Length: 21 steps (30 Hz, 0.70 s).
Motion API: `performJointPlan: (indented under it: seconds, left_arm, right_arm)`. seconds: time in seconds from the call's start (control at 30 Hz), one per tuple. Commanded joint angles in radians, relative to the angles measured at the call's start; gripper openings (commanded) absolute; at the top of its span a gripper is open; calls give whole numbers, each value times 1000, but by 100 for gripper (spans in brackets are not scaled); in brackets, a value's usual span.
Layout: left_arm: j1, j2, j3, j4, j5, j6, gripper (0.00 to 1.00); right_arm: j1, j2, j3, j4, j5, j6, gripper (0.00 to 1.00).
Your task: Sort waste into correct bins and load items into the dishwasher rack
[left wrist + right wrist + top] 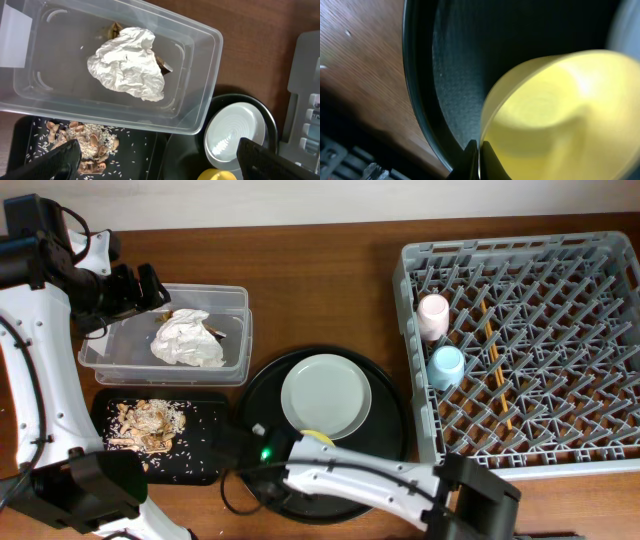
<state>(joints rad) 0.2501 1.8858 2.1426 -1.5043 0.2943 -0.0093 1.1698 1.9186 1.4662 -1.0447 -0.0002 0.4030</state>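
Gripping bowl: we read the right gripper [478, 159] as clamped on the yellow bowl [555, 115] rim, near the front-left edge of the round tray [385, 435].
rack [520, 242]: to our right of the bowl; right arm nearer.
left gripper [170, 159]: fingers apart above the tub [210, 60].

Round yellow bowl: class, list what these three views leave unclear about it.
Overhead: the round yellow bowl is only a sliver; the right arm covers the rest.
Right wrist: it is blurred and cut by the frame; whether the right gripper grips its rim is unclear.
Left wrist: the bottom edge cuts it off.
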Motion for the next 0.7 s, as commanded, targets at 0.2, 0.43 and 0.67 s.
performJointPlan:
  seconds: [0.2,0.43,0.67]
  left_arm:
    - [2,-3,2,0,-3,-6,99]
    - [2,-3,2,0,-3,-6,99]
    - [2,-3,2,0,-3,-6,99]
  right_arm:
    - [-435,-244,255,-133,-174,-283,4]
    - [-445,-201,109,-90,-277,-298,4]
    - [-157,-193,-174,148,-272,-294,4]
